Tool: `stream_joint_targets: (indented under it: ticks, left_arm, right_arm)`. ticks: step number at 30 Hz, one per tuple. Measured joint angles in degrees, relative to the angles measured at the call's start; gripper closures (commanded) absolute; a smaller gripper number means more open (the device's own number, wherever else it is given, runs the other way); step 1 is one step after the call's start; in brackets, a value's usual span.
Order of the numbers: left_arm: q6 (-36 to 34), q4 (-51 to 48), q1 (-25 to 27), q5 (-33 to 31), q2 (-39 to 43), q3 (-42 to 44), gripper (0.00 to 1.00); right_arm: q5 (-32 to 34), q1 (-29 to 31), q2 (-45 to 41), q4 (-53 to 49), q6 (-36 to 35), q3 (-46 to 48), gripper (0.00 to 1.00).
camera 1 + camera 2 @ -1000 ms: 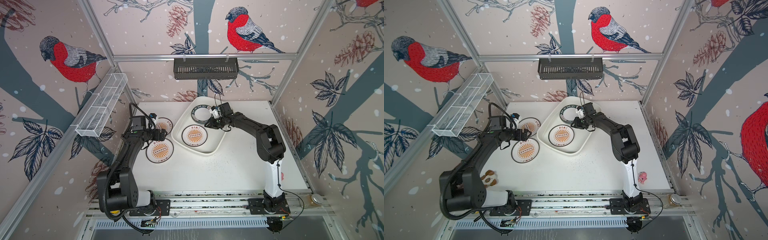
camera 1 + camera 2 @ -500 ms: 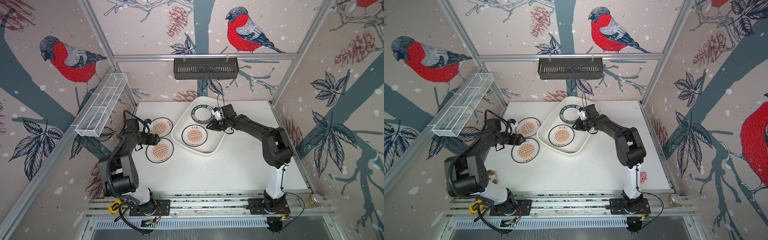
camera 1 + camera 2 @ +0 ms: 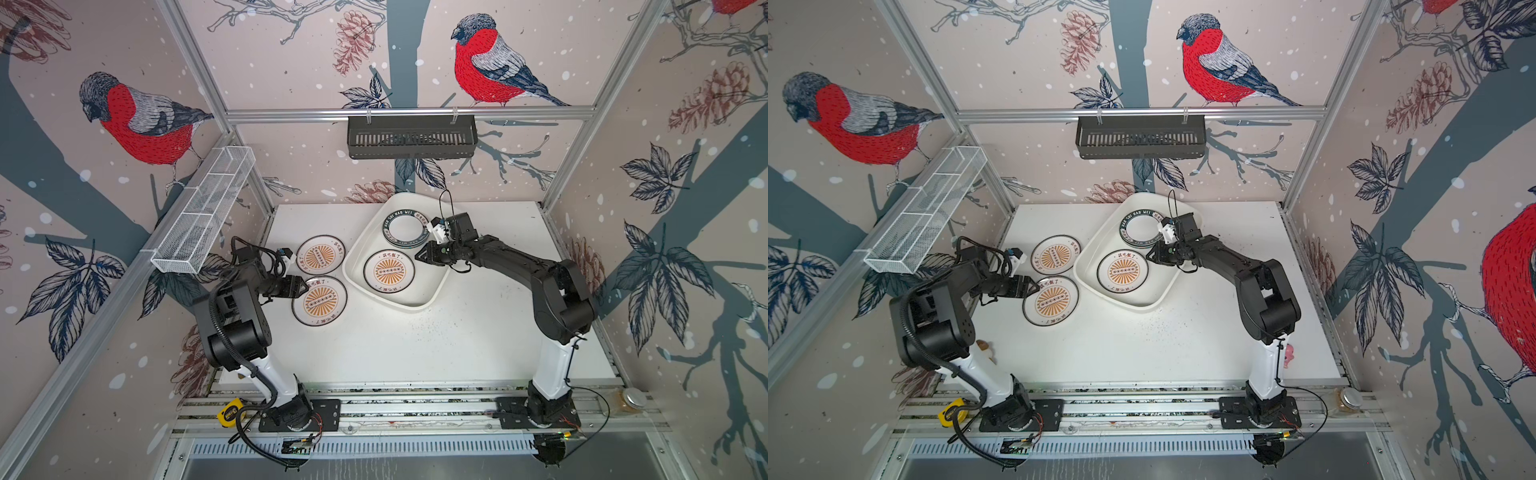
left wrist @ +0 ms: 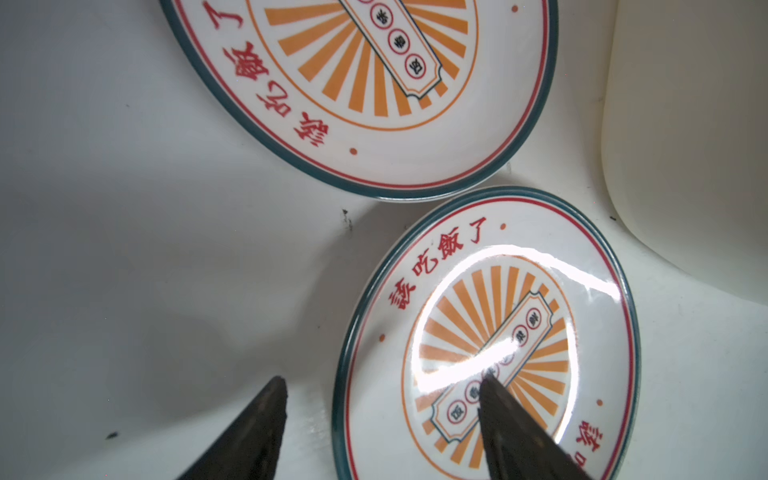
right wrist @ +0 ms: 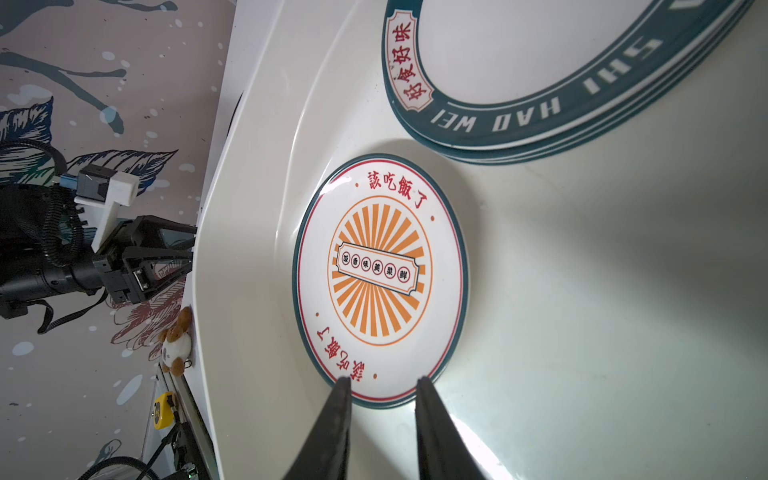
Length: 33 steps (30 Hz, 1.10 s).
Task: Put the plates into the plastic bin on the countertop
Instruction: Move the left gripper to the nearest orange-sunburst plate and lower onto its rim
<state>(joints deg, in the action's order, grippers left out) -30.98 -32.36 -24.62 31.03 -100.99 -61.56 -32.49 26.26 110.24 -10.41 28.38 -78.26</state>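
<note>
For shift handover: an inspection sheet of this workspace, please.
Surface: white countertop, dark specks.
Job's things: white plastic bin holds one orange sunburst plate and stacked green-banded plates; two sunburst plates outside.
Clutter: yellow tape measure, lidded jar.
End effectors: left end effector open astride rim of nearer plate; right end effector narrowly parted at binned plate, grip unclear.
Cables: black corrugated hose along left arm.
Surroundings: black slatted basket, white wire-mesh basket.
</note>
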Motion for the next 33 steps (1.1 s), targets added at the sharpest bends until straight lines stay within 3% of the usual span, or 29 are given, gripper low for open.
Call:
stream_joint_targets:
  ticks: [13,33]
  left_arm:
    - [-2.7,0.4,-2.3,0.9,-3.5,0.0,0.33]
    - [-11.4,-0.8,-2.9,13.2,-11.1,-3.7,0.46]
  right_arm:
    - [0.0,-0.1,-0.1,0.4,0.4,0.3,0.71]
    - [0.0,-0.4,-0.1,1.5,1.7,0.4,0.72]
